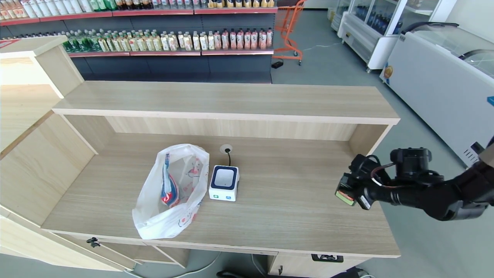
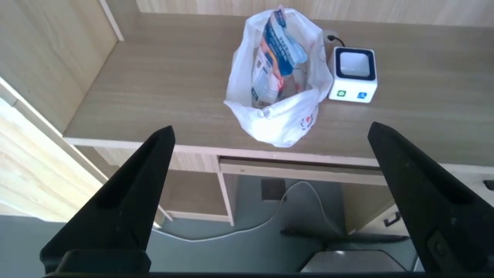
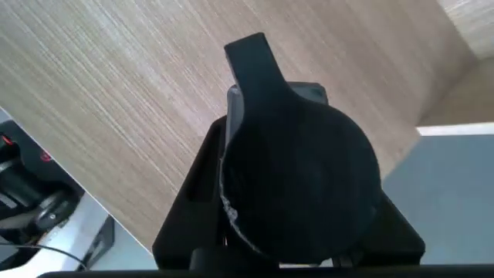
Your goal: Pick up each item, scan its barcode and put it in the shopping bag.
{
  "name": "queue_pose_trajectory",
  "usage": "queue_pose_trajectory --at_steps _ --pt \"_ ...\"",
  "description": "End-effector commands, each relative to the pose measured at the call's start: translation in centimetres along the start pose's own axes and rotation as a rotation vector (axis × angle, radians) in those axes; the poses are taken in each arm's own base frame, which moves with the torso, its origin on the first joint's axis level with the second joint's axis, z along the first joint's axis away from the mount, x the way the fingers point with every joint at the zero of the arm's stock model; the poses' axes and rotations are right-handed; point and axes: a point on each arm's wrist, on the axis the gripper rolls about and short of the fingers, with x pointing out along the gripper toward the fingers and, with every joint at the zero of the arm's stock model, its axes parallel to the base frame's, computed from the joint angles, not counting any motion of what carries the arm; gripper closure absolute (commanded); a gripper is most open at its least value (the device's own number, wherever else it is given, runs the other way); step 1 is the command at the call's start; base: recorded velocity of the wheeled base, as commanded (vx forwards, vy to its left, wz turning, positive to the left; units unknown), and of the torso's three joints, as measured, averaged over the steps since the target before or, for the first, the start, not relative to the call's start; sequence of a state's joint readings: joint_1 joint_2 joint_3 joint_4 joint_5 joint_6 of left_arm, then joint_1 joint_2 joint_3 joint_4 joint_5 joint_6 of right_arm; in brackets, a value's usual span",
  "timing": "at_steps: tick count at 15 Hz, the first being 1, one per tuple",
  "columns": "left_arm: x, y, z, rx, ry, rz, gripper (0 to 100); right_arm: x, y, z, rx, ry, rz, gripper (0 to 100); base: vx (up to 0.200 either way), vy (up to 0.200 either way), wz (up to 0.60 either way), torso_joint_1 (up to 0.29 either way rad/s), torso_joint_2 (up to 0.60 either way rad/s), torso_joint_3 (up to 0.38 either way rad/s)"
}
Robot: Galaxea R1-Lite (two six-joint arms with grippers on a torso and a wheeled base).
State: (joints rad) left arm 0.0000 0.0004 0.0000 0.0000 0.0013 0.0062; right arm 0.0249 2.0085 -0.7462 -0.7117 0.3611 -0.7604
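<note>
Head view. The light wooden checkout counter (image 1: pixel 293 193) carries a white plastic shopping bag (image 1: pixel 154 226), which sits upright with its mouth open. A blue-and-red packet (image 1: pixel 168 185) stands inside it. Just beside the bag is the white square barcode scanner with a dark blue rim (image 1: pixel 224 182), its black cable (image 1: pixel 228 156) running to a port behind. No loose goods lie on the visible counter.

The right gripper (image 1: pixel 347 193) hangs over the counter's right end, well apart from the scanner and bag. There is a small green-and-red thing (image 1: pixel 344 196) at its tip. This is a held item.

Left wrist view. The left gripper (image 2: pixel 272 133) has its jaws spread wide with nothing between them. It hovers off the counter's front edge, with the shopping bag (image 2: pixel 289 123) and scanner (image 2: pixel 353 73) beyond. The packet (image 2: pixel 274 46) shows in the bag's mouth, with other contents under it that are too small to identify.

Right wrist view. A dark rounded mass (image 3: pixel 301 170) blocks the sight line, with wood grain of the counter (image 3: pixel 116 93) behind it. The state of the jaws cannot be told here.

Judgement: the task looks late. At least one item is bagged and nothing waits on the counter. The green-and-red item has yet to be scanned and bagged.
</note>
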Motion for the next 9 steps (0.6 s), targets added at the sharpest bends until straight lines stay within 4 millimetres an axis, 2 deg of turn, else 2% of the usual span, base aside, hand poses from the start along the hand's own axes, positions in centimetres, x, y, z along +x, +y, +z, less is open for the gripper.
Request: queue_pose_trajectory --at_steps 1,3,4,5,6,7,8,9 --pt "0.0 0.0 0.0 0.000 0.001 0.000 0 -12.2 0.2 0.0 -0.258 -0.048 -0.240 100 0.000 0.000 0.00 0.000 0.00 0.000" --pt "0.0 0.0 0.0 0.000 0.001 0.000 0 -12.2 1.1 0.7 -0.534 -0.233 -0.101 100 0.000 0.000 0.00 0.000 0.00 0.000" --pt "0.0 0.0 0.0 0.000 0.001 0.000 0 -12.1 1.4 1.0 -0.694 -0.281 -0.085 100 0.000 0.000 0.00 0.000 0.00 0.000" --pt "0.0 0.0 0.0 0.000 0.001 0.000 0 -11.7 2.6 1.8 -0.973 -0.421 -0.033 100 0.000 0.000 0.00 0.000 0.00 0.000" --pt "0.0 0.0 0.0 0.000 0.001 0.000 0 -11.2 3.7 2.2 -1.089 -0.506 0.029 100 0.000 0.000 0.00 0.000 0.00 0.000" --pt "0.0 0.0 0.0 0.000 0.001 0.000 0 -10.6 5.3 3.0 -1.199 -0.586 0.088 100 0.000 0.000 0.00 0.000 0.00 0.000" --pt "0.0 0.0 0.0 0.000 0.001 0.000 0 -10.0 7.8 3.9 -1.323 -0.689 0.170 100 0.000 0.000 0.00 0.000 0.00 0.000" --pt "0.0 0.0 0.0 0.000 0.001 0.000 0 -9.6 9.7 4.3 -1.372 -0.756 0.260 100 0.000 0.000 0.00 0.000 0.00 0.000"
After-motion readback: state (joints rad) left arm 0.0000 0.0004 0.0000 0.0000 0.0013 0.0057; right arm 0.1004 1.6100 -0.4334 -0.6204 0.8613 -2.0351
